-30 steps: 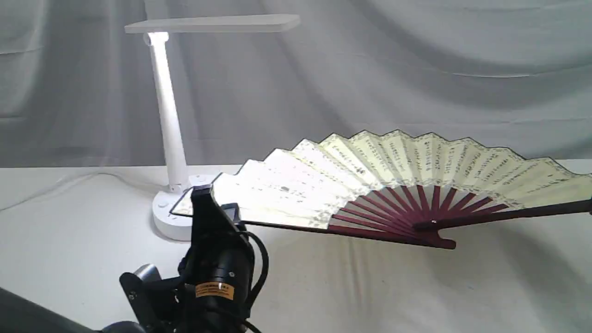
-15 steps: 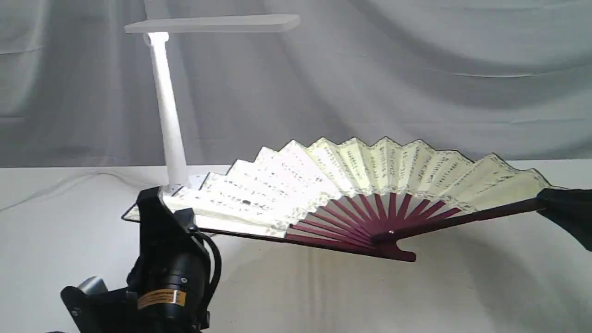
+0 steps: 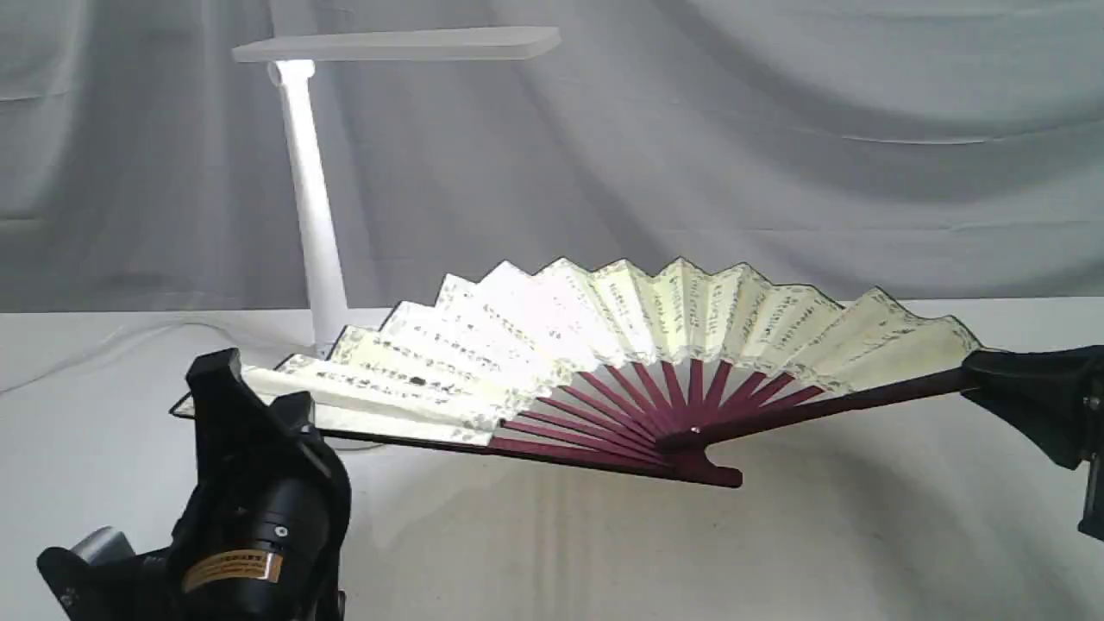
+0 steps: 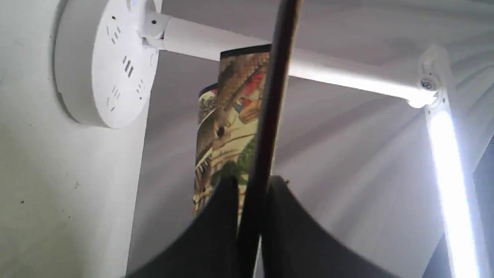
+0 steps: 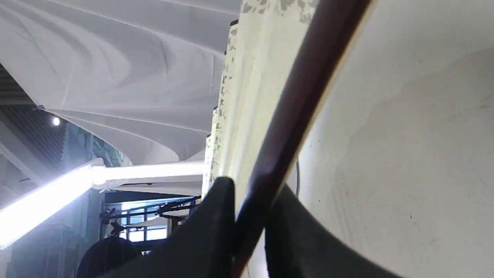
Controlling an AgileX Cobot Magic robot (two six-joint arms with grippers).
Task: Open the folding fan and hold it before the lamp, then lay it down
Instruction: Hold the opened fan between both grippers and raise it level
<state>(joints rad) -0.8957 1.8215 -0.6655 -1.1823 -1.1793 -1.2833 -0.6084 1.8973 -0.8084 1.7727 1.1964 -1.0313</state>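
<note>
calligraphy (image 3: pixel 690 310) on folding fan (image 3: pixel 535 345) too small to read; left pincer (image 4: pixel 252 185) and right pincer (image 5: pixel 252 189) each clamped on it

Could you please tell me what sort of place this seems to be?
Probably an indoor staged robot-test setup: a cloth-covered table, a grey fabric backdrop draped behind it, and a lit desk lamp.
</note>
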